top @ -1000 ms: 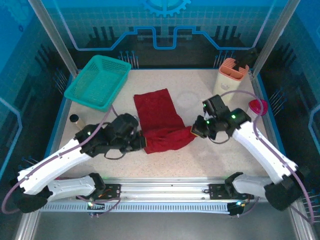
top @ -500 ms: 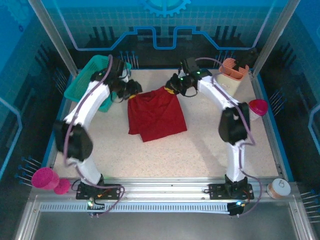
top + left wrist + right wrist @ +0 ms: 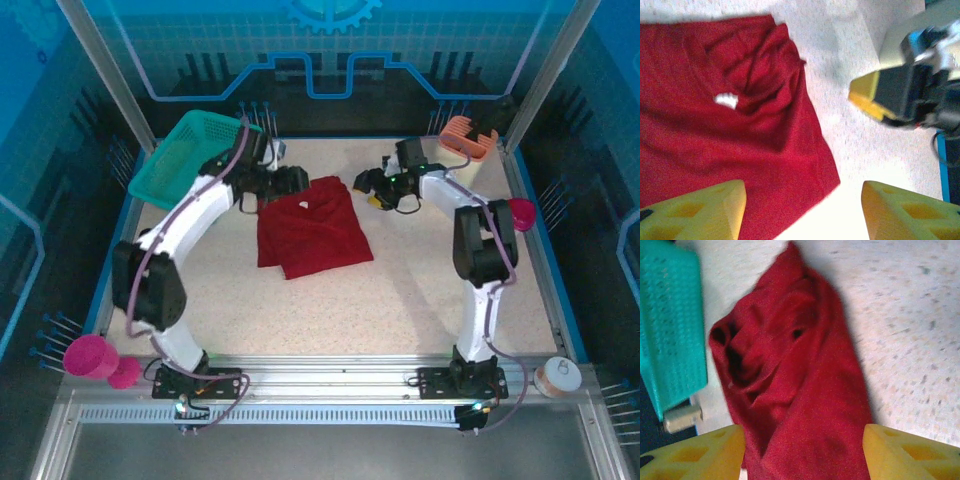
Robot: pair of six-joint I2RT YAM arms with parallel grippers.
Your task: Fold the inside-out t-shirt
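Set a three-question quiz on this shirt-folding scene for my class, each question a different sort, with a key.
1. True or false: the left gripper and the right gripper both stand open, gripping nothing.
2. What sits at the far left corner of the table? A) teal basket B) blue bucket C) wooden box
3. Fill in: the small tag on the dark red t-shirt is ____.
Key: 1 true; 2 A; 3 white.

Your speckled table (image 3: 420,300) carried inside-out t-shirt (image 3: 310,235) mid-table, toward far side; teal basket (image 3: 185,165) sat at far-left corner, orange-topped holder (image 3: 465,138) far-right.
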